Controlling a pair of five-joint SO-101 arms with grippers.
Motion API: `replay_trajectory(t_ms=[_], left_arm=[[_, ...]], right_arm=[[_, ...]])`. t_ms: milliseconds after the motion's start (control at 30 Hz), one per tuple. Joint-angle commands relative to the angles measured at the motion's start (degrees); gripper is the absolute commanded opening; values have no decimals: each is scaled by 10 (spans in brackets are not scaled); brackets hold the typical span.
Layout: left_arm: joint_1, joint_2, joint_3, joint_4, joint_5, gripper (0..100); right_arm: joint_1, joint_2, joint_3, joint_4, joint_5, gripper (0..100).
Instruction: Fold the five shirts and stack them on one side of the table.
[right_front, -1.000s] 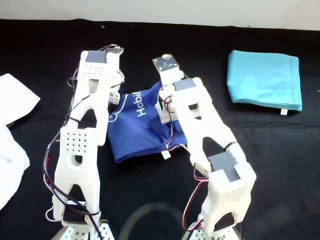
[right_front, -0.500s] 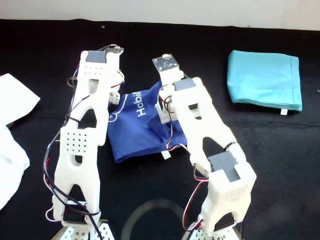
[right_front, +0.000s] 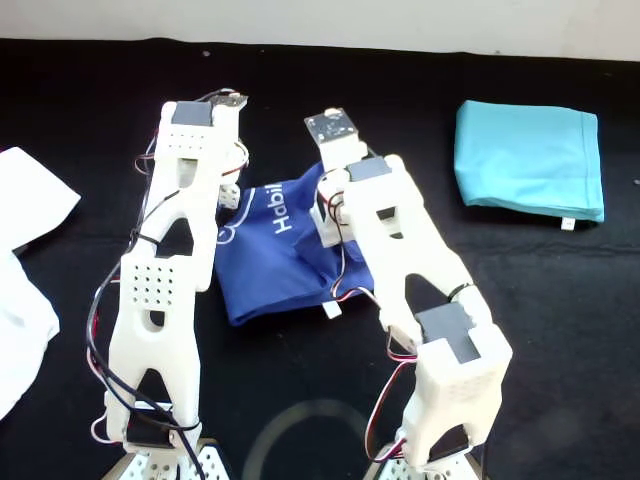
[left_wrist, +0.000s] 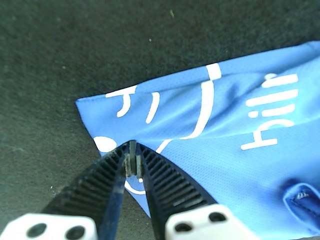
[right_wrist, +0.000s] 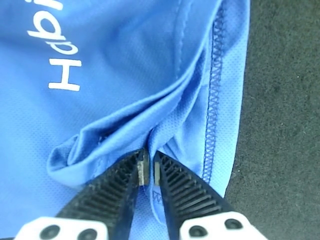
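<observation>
A dark blue shirt (right_front: 285, 265) with white print lies partly folded on the black table between my two arms. In the left wrist view, my left gripper (left_wrist: 131, 161) is shut on nothing, over the blue shirt (left_wrist: 225, 125) near a corner. My right gripper (right_wrist: 148, 169) is shut on a raised fold of the blue shirt (right_wrist: 100, 100), beside a stitched hem. A folded teal shirt (right_front: 528, 158) rests flat at the far right. From above, the left arm (right_front: 185, 190) covers the blue shirt's left edge and the right arm (right_front: 385, 220) covers its right part.
Crumpled white shirts (right_front: 25, 205) lie at the table's left edge, with more white cloth (right_front: 20, 335) nearer the front. Bare black tabletop (right_front: 560, 330) stretches along the right front. A pale wall runs behind the table's far edge.
</observation>
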Motion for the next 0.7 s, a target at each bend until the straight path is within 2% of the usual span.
replay_trajectory(t_ms=[0,300,467,667], left_arm=[[-4,-11,-21,0,1,9],[-6,-11,-21,1,1,9],[-3,-11,-21,-1,1,9],[-3,-11,-21,-1,1,9]], right_arm=[[-1,-3,-22,-7,-2,23],[80,-4,-70,-3,70,22],[84,-2,-68,-24,100,22],[85,29,-71,-65,103,24]])
